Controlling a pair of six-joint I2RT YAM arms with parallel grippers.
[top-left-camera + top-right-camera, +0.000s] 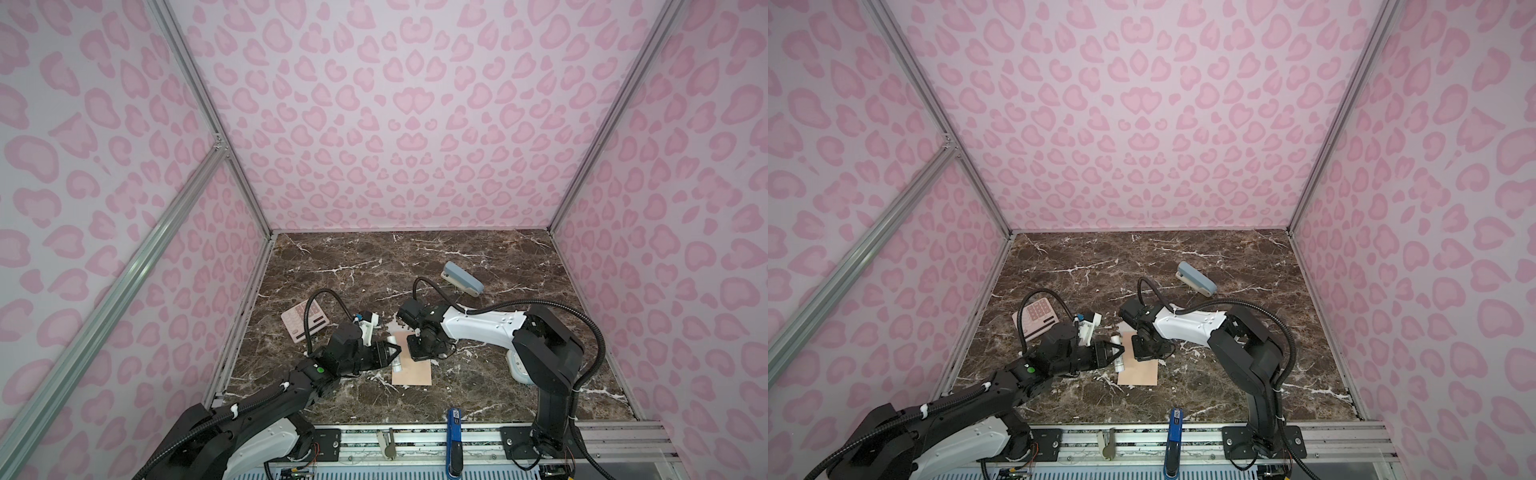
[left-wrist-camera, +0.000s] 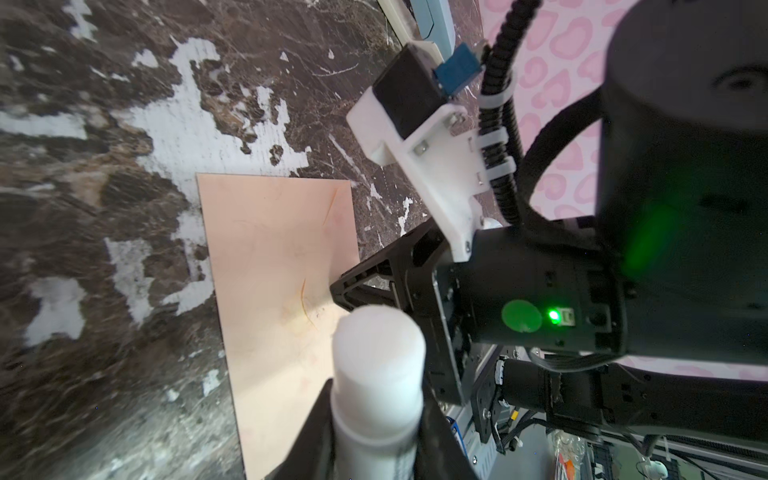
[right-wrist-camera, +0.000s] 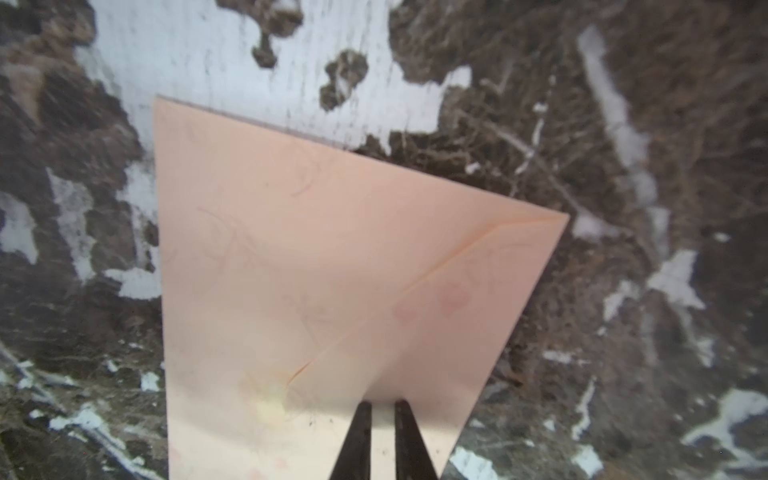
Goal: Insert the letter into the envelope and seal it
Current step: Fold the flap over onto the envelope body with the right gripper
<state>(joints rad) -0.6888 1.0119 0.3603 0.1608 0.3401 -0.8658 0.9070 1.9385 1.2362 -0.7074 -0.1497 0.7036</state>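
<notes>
The peach envelope lies flat mid-table, and its triangular flap is folded down over the body. The letter is hidden from view. My left gripper is shut on a white glue stick and hovers at the envelope's left edge. My right gripper points down onto the far part of the envelope. Its two black fingertips stand a narrow gap apart, with nothing between them.
A pink calculator lies at the left behind my left arm. A blue-grey stapler sits at the back right. A white object rests beside my right arm. A blue tool hangs on the front rail.
</notes>
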